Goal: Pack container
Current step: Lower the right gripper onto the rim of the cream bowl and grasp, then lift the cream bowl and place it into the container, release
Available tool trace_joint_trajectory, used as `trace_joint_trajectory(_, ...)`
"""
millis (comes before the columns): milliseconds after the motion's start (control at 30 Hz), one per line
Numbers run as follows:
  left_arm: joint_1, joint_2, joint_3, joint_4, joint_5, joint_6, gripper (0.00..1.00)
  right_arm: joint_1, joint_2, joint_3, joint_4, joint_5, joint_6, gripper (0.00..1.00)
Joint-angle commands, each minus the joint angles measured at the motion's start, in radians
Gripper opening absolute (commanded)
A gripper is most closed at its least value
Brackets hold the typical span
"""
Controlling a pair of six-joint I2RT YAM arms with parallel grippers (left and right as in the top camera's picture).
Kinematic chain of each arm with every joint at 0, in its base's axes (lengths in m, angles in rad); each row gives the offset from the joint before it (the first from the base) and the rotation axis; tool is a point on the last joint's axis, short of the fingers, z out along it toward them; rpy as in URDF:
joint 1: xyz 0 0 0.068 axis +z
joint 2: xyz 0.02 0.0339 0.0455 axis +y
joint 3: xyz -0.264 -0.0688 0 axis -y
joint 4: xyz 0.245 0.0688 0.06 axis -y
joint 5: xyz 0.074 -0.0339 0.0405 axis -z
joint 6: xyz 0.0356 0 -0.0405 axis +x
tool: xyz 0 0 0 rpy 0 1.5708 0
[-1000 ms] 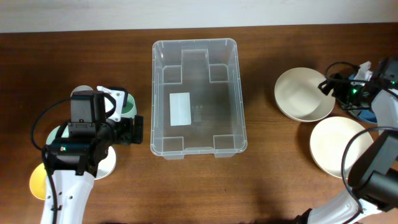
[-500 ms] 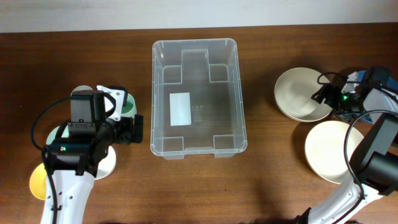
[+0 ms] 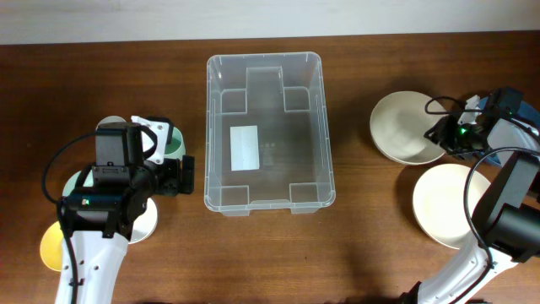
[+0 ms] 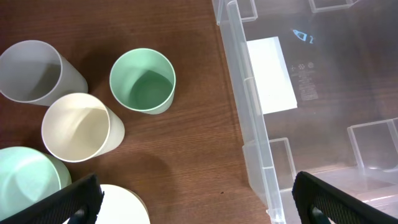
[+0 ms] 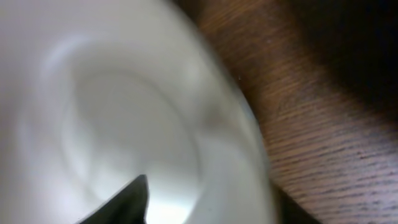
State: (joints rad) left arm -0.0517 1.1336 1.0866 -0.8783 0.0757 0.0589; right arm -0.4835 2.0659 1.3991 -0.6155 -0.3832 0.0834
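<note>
The clear container (image 3: 264, 57) stands empty at the table's middle, a white label on its base; its left wall (image 4: 239, 99) shows in the left wrist view. My left gripper (image 3: 187, 176) (image 4: 199, 199) hovers open just left of it, over bare wood. My right gripper (image 3: 440, 135) (image 5: 211, 199) straddles the right rim of a white bowl (image 3: 401, 127) (image 5: 112, 112). One finger (image 5: 127, 202) is inside the bowl, the other dark against the rim's outside. Whether the jaws clamp the rim I cannot tell.
A second white bowl (image 3: 443, 203) lies at the front right. Left of the container stand a green cup (image 4: 143, 81), a grey cup (image 4: 31, 71), a cream cup (image 4: 78, 127), a mint bowl (image 4: 25, 180) and a white dish (image 4: 121, 205). A yellow dish (image 3: 51, 249) lies at the front left.
My right gripper has dropped onto the bowl's right rim and its jaws have narrowed. Both white bowls have shifted a little to the left. The left arm has not moved.
</note>
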Motion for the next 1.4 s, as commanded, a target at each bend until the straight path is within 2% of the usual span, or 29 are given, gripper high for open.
trace_joint_trajectory(0,-0.005,-0.002,0.019,0.003,0.015,-0.007,0.99,0.006,0.015,0.009,0.003,0.002,-0.001,0.37)
trace_joint_trajectory(300,-0.005,-0.002,0.019,0.003,0.015,-0.006,0.99,0.006,0.015,0.009,0.003,0.002,0.000,0.15)
trace_joint_trajectory(567,-0.005,-0.002,0.019,0.003,0.015,-0.006,0.99,0.006,0.015,0.009,0.004,0.002,0.000,0.04)
trace_joint_trajectory(867,-0.005,-0.002,0.019,0.003,0.014,-0.006,0.99,0.006,0.015,0.009,0.011,-0.007,0.004,0.04)
trace_joint_trajectory(1033,-0.005,-0.002,0.019,0.003,0.014,-0.006,0.99,0.006,-0.006,0.020,0.034,-0.166,0.004,0.04)
trace_joint_trajectory(1133,-0.005,-0.002,0.019,0.003,0.014,-0.006,0.99,0.007,-0.063,0.079,-0.005,-0.220,0.051,0.04)
trace_joint_trajectory(1367,-0.005,-0.002,0.019,0.003,0.014,-0.006,0.99,0.064,-0.245,0.234,-0.145,-0.210,0.038,0.04)
